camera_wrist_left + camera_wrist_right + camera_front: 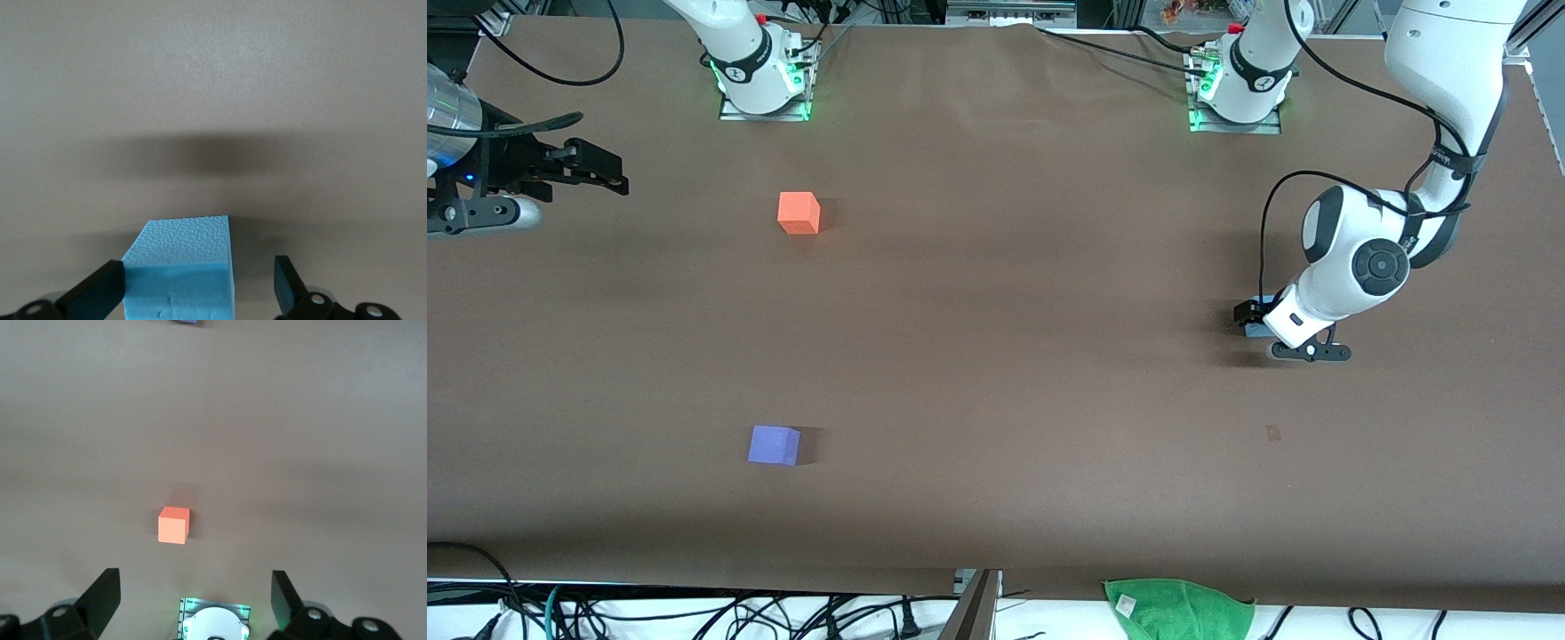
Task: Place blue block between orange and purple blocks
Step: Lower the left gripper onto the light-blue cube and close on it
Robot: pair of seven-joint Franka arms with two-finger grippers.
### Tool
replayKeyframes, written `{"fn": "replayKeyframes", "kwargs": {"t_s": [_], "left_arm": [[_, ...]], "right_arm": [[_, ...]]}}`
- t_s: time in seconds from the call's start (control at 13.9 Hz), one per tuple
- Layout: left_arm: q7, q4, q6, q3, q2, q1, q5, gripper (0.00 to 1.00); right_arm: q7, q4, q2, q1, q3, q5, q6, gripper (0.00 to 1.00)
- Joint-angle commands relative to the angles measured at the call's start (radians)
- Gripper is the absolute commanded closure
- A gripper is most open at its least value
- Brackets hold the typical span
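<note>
The blue block (180, 273) sits on the table toward the left arm's end, and only a sliver of it (1256, 330) shows under the hand in the front view. My left gripper (1258, 320) is down around it (197, 280), open: one finger is at the block's side and the other stands apart from it. The orange block (799, 213) lies toward the right arm's end, near that arm's base, and shows in the right wrist view (173, 525). The purple block (774, 444) lies nearer the front camera than the orange one. My right gripper (609, 171) waits open and empty over the table's right-arm end (195, 587).
A green cloth (1178, 609) lies at the table's front edge. The arm bases (763, 80) (1236, 89) stand along the table's edge farthest from the front camera. Cables hang below the front edge. The brown table (996, 356) is bare between the blocks.
</note>
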State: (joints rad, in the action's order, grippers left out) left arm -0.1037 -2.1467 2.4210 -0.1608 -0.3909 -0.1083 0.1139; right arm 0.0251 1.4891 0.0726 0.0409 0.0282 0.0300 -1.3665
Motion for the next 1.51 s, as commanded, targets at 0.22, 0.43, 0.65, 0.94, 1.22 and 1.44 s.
{"fn": "replayKeyframes", "kwargs": {"t_s": [0.22, 0.43, 0.65, 0.94, 1.22, 1.44], "left_arm": [[0.004, -0.033, 0.001, -0.006, 0.055, -0.010, 0.026, 0.00], [-0.007, -0.044, 0.009, -0.008, 0.031, -0.011, 0.043, 0.00], [-0.013, -0.056, 0.018, -0.008, 0.027, -0.011, 0.043, 0.11], [-0.014, -0.052, 0.013, -0.008, 0.023, -0.018, 0.043, 1.00], [-0.010, -0.001, -0.095, -0.034, 0.087, -0.002, 0.041, 1.00], [-0.017, 0.213, -0.433, -0.170, 0.060, 0.005, 0.030, 1.00]], "right_arm": [[-0.011, -0.003, -0.001, -0.007, 0.001, 0.021, -0.003, 0.00], [-0.011, -0.003, -0.001, -0.007, 0.001, 0.021, -0.003, 0.00], [-0.011, -0.003, -0.001, -0.007, 0.001, 0.021, -0.003, 0.00], [-0.011, -0.003, -0.001, -0.007, 0.001, 0.021, -0.003, 0.00], [-0.011, -0.003, -0.001, -0.007, 0.001, 0.021, -0.003, 0.00], [-0.011, -0.003, -0.001, -0.007, 0.001, 0.021, -0.005, 0.00]]}}
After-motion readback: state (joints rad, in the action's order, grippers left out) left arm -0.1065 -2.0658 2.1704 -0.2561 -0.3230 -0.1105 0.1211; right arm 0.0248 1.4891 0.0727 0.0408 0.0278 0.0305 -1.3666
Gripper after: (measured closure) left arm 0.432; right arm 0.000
